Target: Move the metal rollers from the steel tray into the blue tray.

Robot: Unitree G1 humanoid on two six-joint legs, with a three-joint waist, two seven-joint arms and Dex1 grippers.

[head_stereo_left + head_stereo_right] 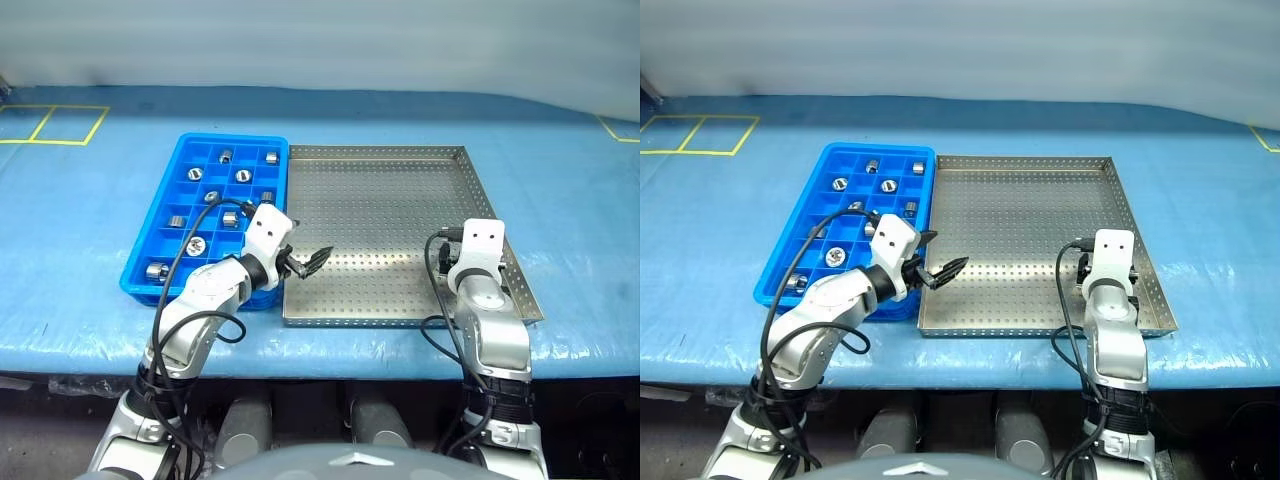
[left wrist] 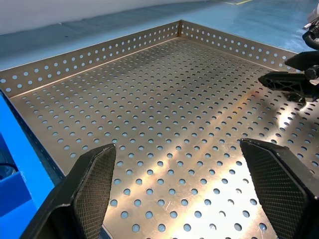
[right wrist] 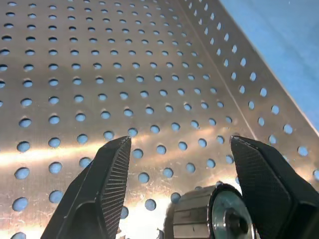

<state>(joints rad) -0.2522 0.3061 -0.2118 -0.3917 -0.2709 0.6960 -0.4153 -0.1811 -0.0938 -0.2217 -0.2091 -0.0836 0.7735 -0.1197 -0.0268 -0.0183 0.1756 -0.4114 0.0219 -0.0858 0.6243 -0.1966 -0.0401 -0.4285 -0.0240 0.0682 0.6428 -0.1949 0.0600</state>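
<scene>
Looking along my right fingers [image 3: 174, 189], I see one metal roller [image 3: 214, 214] lying on its side on the perforated floor of the steel tray [image 3: 124, 74], sitting low between the two black fingers [image 3: 112, 174] and nearer the one on the rim side; its round end face with the dark central hole turns toward the camera, and its long axis runs roughly across the gap between the fingers. These fingers stand apart on either side of it, and I cannot tell whether either one touches it yet. The right arm is clearly the nearer one. My left fingers [image 1: 305, 265] hang spread wide and empty at the steel tray's edge beside the blue tray [image 1: 160, 215], where other rollers [image 1: 198, 243] already sit in compartments.
</scene>
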